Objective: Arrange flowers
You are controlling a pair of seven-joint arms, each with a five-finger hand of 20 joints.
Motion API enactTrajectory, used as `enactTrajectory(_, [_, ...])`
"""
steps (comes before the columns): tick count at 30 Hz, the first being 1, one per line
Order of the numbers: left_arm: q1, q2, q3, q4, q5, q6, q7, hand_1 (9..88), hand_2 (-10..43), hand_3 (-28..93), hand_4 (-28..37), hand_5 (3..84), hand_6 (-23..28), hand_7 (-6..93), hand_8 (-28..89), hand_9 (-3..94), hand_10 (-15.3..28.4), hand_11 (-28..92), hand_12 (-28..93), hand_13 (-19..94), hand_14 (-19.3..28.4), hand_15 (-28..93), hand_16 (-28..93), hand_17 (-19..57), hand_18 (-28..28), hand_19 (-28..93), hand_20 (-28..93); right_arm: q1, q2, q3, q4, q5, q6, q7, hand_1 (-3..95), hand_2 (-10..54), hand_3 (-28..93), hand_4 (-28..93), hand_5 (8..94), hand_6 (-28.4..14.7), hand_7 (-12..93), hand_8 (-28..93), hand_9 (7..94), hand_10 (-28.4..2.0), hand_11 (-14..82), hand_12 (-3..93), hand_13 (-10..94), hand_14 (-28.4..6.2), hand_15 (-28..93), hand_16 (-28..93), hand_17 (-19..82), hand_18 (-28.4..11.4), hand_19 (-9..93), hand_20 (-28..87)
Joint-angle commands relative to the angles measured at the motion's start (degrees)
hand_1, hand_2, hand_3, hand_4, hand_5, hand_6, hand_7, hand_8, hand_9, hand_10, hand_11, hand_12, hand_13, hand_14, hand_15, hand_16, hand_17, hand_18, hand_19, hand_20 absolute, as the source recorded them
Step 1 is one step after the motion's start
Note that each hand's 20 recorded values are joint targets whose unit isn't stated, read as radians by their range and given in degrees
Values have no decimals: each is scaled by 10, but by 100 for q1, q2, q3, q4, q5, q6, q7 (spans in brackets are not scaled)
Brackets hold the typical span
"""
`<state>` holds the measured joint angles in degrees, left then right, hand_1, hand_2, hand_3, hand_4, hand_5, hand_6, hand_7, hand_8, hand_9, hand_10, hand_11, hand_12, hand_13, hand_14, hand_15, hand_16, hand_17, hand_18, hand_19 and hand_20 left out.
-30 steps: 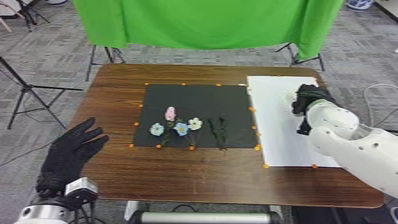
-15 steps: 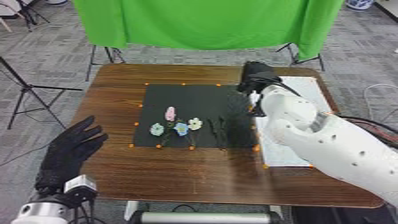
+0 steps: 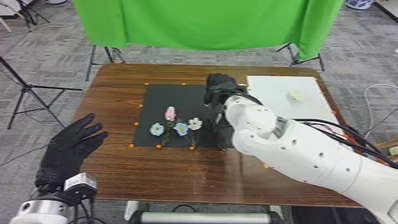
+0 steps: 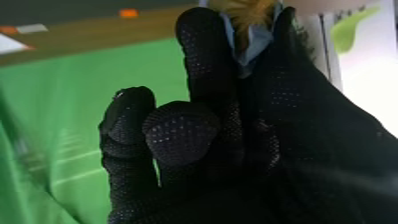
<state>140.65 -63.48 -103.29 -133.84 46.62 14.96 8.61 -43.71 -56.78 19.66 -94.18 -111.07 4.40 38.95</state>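
Note:
My right hand [image 3: 220,90] is above the upper right part of the black mat [image 3: 164,95] in the head view. In the right wrist view the right hand [image 4: 204,65] pinches a blue flower [image 4: 254,42] with a yellow-orange centre between finger and thumb. Lower on the mat lie a pink flower [image 3: 170,114], a light blue one [image 3: 157,129], a blue one [image 3: 181,128] and a cream one [image 3: 195,123], with green stems below. My left hand [image 3: 67,150] is open beside the table's left edge.
A white sheet [image 3: 275,90] lies right of the mat, bearing a pale green item [image 3: 297,95]. Small orange markers edge mat and sheet on the brown table [image 3: 169,175]. A green cloth [image 3: 209,25] hangs behind.
My right hand has moved left from the white sheet to above the black mat, uncovering the pale green item. The left hand has barely moved.

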Motion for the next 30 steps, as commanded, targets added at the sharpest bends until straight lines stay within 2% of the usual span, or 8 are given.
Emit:
enactTrajectory(1, [-32,-45,-3,48,20,-116,-135,244,50,834,-195,380,106,147,-102,344,196,254,86,260,268,490,-102,-92,240,598,-66,-127,128,-132,76,-201,-225,252,531,-95,810,-283,808,19,271,-6,928,-67,145,365,755,-51,824,168,351,-205,932,294])
enactTrajectory(8, [-73,-27,-13,55,31,-140,-167,244,50,834,-196,381,107,146,-101,343,196,254,86,260,269,490,-102,-92,241,598,-66,-348,51,190,22,-84,-511,181,509,-95,820,-283,790,17,273,-17,911,-69,150,366,744,-57,827,167,337,-207,932,285])
enactTrajectory(11, [-140,-61,-10,61,68,-200,-279,245,50,834,-196,381,107,147,-101,343,196,255,86,260,269,491,-102,-92,241,599,-66,-369,42,233,-9,-59,-560,210,482,-95,824,-283,770,12,270,-25,895,-73,165,362,744,-59,833,164,334,-210,932,285])
enactTrajectory(13, [-103,-61,-21,53,71,-206,-265,245,50,834,-196,381,107,147,-101,343,196,256,86,260,269,491,-102,-92,241,599,-66,-477,-26,430,-29,-73,-877,231,471,-95,826,-283,757,7,268,-28,880,-76,176,359,741,-61,839,164,329,-210,932,287])
enactTrajectory(15, [-113,-65,-35,59,66,-197,-297,245,51,833,-197,382,107,146,-101,344,196,255,85,266,271,497,-101,-92,240,598,-66,-641,-137,725,-54,3,-1226,247,457,-95,832,-283,732,3,272,-38,855,-82,205,345,729,-63,850,164,319,-212,932,291])
enactTrajectory(22, [-166,-102,-45,69,96,-218,-393,245,51,833,-195,383,108,146,-101,348,199,256,84,269,273,506,-105,-91,240,599,-66,-775,-275,936,-120,-212,-1399,185,374,-95,876,-283,660,-2,228,-148,755,-115,367,242,699,-79,877,152,294,-219,932,287])
enactTrajectory(25, [-141,-101,-30,67,101,-242,-374,245,52,833,-195,384,108,146,-101,348,199,256,84,269,273,506,-107,-91,240,601,-66,-815,-288,1015,-187,-215,-1498,222,344,-95,895,-282,641,-8,219,-152,721,-130,423,195,693,-84,882,146,291,-222,932,287])
enactTrajectory(30, [-94,-115,-36,55,113,-245,-381,244,52,833,-195,384,108,146,-101,348,199,256,84,269,273,508,-108,-91,240,601,-67,-950,-299,1249,-299,-248,-1828,249,322,-94,898,-282,623,-16,210,-151,694,-143,442,182,687,-91,887,144,283,-229,932,287])
